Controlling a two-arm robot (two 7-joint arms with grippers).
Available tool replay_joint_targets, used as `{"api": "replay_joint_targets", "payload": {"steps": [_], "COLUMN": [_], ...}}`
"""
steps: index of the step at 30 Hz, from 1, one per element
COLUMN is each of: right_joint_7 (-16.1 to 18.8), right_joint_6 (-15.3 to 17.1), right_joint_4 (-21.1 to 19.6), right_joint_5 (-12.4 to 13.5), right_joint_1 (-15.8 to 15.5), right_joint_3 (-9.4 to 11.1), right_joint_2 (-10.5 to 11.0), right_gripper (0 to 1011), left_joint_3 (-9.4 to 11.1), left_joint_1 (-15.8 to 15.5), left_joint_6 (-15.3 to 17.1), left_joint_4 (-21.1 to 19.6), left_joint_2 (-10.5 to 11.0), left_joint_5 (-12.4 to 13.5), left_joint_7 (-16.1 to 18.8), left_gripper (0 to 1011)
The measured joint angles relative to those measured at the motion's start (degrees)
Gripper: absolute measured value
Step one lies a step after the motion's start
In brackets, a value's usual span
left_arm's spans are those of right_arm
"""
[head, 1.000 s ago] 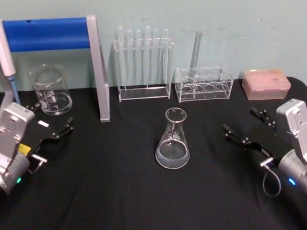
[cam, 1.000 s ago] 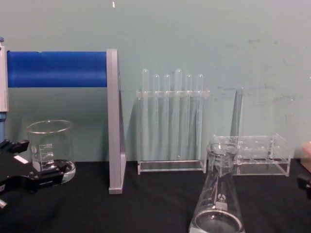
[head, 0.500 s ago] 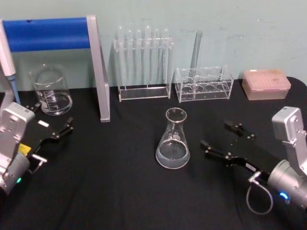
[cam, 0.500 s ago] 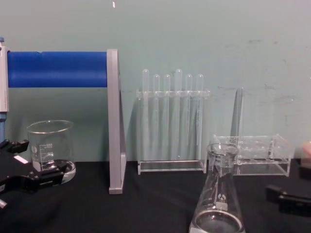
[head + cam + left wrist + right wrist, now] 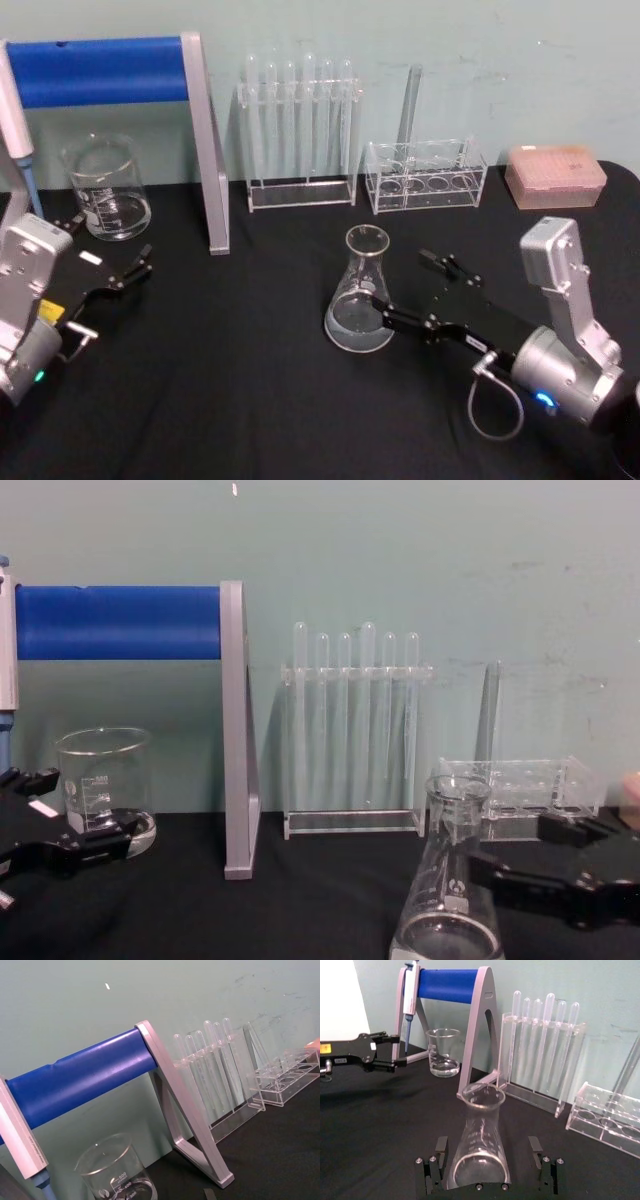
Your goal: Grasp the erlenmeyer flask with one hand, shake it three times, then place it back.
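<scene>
Head view, centre: flask [image 5: 360,290] upright on the black table [image 5: 250,400], in the same spot as a second ago. Centre right: right gripper [image 5: 400,282], brought in from the right edge of the frame over the last second. Spread wide, nothing held. Flask's lower cone still ahead of the fingers, with a gap on both sides in the right wrist view. In the head view, near finger just beside the base; contact there not resolvable. Chest view, lower right: same gripper, still to the right of the flask. Lower left of the head view: left gripper [image 5: 108,243], parked near the beaker [image 5: 105,190], fingers apart and empty, unchanged. For the task: approach still under way, grasp not yet made. Probably next: closing on the glass, then lifting, three shakes and setting back down.
</scene>
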Motion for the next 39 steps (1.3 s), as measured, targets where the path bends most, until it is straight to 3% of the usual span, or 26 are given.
{"api": "replay_joint_targets", "payload": {"steps": [6,20,31,39], "right_joint_7": [0.34,0.55,0.62,0.50], "right_joint_6": [-0.68,-0.92,-0.75,-0.64], "right_joint_4": [3.40,8.08,9.92,10.12], "right_joint_5": [-1.35,-3.02,-4.95,-5.68], "right_joint_1": [2.49,5.65,6.78,6.83], "right_joint_3": [-0.51,-0.42,0.01,0.37], "right_joint_2": [-3.63,-8.85,-11.24,-11.79], "right_gripper": [1002,1002,1002,1002], "left_joint_3": [0.00,0.00,0.00,0.00], "left_joint_1": [0.00,0.00,0.00,0.00], "left_joint_6": [0.00,0.00,0.00,0.00], "left_joint_4": [0.00,0.00,0.00,0.00], "left_joint_2": [0.00,0.00,0.00,0.00], "left_joint_5": [0.00,0.00,0.00,0.00], "left_joint_7": [0.00,0.00,0.00,0.00], "left_gripper": [1001,1001,1001,1001]}}
